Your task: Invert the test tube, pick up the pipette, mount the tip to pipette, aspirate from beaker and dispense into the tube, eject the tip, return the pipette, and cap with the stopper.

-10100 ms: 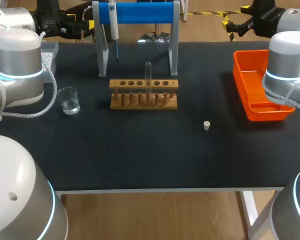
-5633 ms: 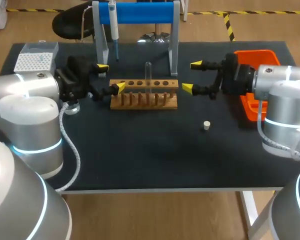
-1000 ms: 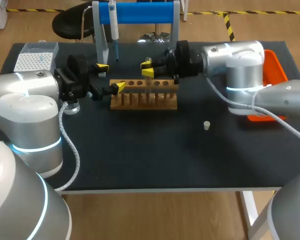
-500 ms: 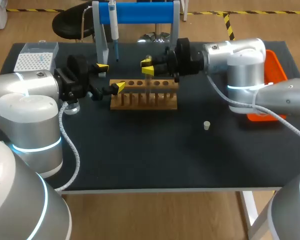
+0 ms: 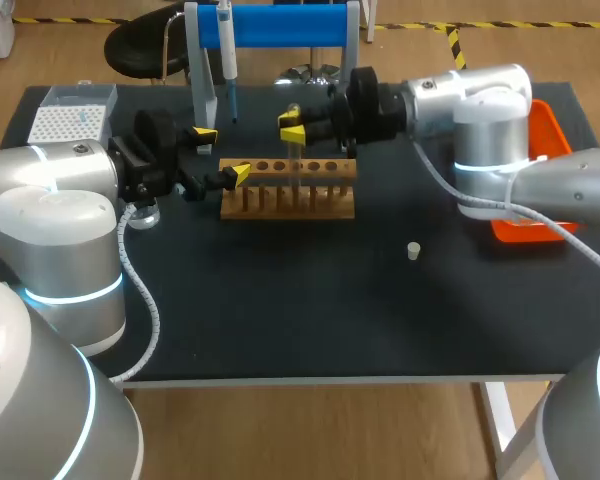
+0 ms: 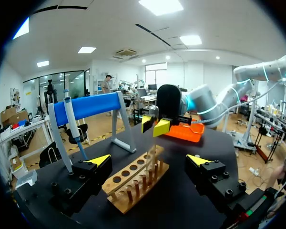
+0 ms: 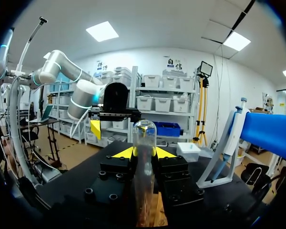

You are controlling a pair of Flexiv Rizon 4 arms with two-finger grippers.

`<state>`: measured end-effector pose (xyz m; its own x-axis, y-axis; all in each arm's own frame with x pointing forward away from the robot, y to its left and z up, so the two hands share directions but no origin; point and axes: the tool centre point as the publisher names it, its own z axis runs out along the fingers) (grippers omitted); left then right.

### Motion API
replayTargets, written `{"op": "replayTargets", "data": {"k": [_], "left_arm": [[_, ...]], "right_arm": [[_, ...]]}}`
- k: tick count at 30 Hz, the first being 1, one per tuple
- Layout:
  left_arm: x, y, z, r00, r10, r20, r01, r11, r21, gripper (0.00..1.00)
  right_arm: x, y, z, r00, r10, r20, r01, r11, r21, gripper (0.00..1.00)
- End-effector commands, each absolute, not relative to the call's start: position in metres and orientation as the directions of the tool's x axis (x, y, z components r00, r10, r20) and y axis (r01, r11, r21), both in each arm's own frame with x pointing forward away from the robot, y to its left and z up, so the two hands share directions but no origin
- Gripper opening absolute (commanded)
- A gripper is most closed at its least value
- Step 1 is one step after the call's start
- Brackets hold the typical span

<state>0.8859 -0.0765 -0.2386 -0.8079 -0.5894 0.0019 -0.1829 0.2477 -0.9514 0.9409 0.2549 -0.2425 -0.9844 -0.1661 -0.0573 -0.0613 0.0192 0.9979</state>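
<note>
Right gripper (image 5: 291, 123) pinches the test tube (image 7: 144, 138) at the rack (image 5: 287, 190), upper middle; flip looks barely begun, pipette (image 5: 226, 50) untouched, everything else left.

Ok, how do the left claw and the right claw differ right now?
The right claw is shut on the clear glass test tube over the wooden rack; the left claw is open and empty, beside the rack's end. Both have yellow tips.

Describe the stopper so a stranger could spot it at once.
Find the wooden test tube rack mid-table. Nearer the front edge and to its right, short of the orange plastic tray, sits a small off-white cylindrical stopper. It stands alone on the black tabletop, touching nothing.
</note>
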Motion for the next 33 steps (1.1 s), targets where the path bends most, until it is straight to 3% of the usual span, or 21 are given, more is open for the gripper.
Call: {"op": "replayTargets", "data": {"k": [1, 33], "left_arm": [[0.886, -0.077, -0.240, -0.807, -0.590, 0.000, -0.181, 0.246, -0.952, 1.00], [0.886, -0.077, -0.240, -0.807, -0.590, 0.000, -0.181, 0.246, -0.952, 1.00]], "right_arm": [[0.938, 0.254, -0.237, -0.985, -0.160, -0.060, -0.064, 0.024, 0.998, 0.00], [0.922, 0.240, -0.205, -0.988, -0.122, -0.093, -0.093, -0.001, 0.996, 0.00]]}}
